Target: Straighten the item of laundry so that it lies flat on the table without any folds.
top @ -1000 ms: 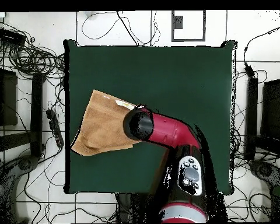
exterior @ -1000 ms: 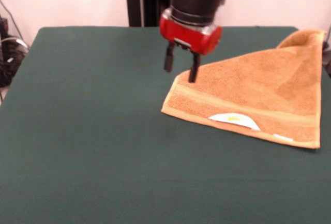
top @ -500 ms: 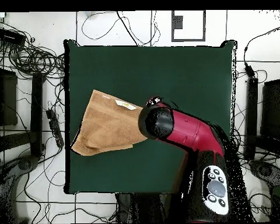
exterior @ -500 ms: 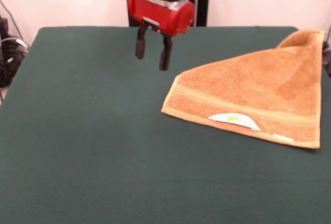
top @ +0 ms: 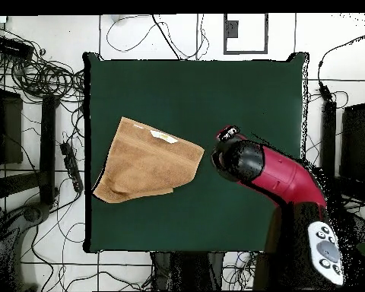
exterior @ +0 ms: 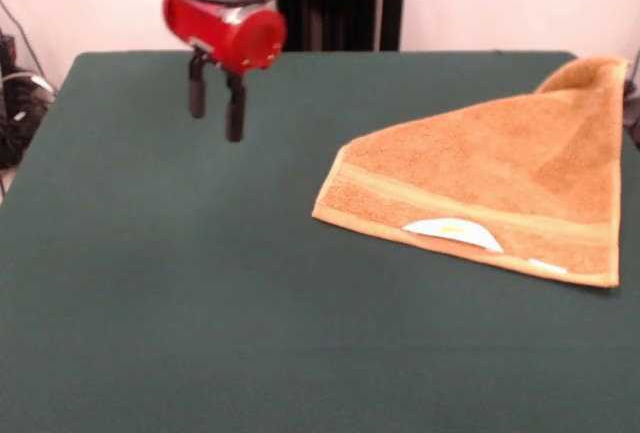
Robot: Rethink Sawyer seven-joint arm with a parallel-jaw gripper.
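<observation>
- The orange-tan terry towel [exterior: 505,188] lies on the right part of the dark green table [exterior: 200,313] in the front view, and its far right corner [exterior: 588,73] is bunched up into a small hump at the table's edge.
- The towel is not flat: it shows a rough triangle shape, with one side folded over, and a soft crease runs across its right half.
- A lighter woven band [exterior: 440,203] runs along the near edge, and the white label with yellow print [exterior: 452,232] lies on this edge, curled a little upward.
- In the overhead view the towel [top: 144,161] sits on the left part of the table [top: 239,91], its lower left corner reaching the table's rim.
- The gripper [exterior: 215,103] hangs above the bare cloth top, to the left of the towel and well apart from it (it touches nothing).
- Its two black fingers [exterior: 235,108] point down with a clear gap between them, and nothing is held.
- From above, the red arm [top: 280,171] reaches in from the lower right.
</observation>
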